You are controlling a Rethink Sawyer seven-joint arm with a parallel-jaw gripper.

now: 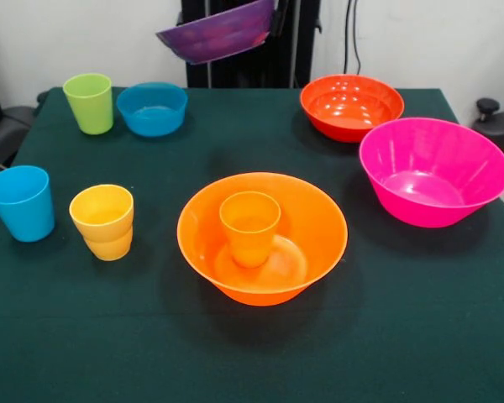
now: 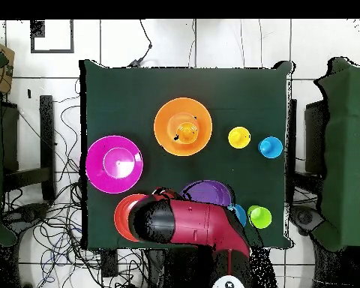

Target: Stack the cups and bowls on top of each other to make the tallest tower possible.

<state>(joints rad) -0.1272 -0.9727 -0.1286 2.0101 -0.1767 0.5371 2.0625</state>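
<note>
Item: purple bowl (image 1: 220, 32), one in view. It hung tilted in the air at the far side of the surface (image 1: 420, 336), rim sloping down toward the lime green cup's side in the front view. The gripper (image 1: 273, 18) met it at its raised edge and appeared to carry it by the rim; the jaws themselves were hidden behind bowl and arm, so how wide they stood could not be told.

Governing relation: the wide orange bowl (image 1: 262, 235) sat upright near the middle of the surface with the orange cup (image 1: 249, 227) standing upright inside it, mouth up. That pair lay toward the camera from the held bowl in the front view, well apart and well below it. In the overhead view the purple bowl showed just beyond the red arm (image 2: 194, 221), with the orange pair farther out from the base. A judgement: the carried bowl would need to travel outward, level off, and come down centred over the cup.

Count, cups: four. Lime green (image 1: 89, 102), blue (image 1: 21, 202), yellow (image 1: 103, 221), orange.

Count, bowls visible: five. Purple, small blue (image 1: 152, 108), red-orange (image 1: 351, 107), wide pink (image 1: 433, 170), wide orange. A second purple bowl was not seen.
</note>
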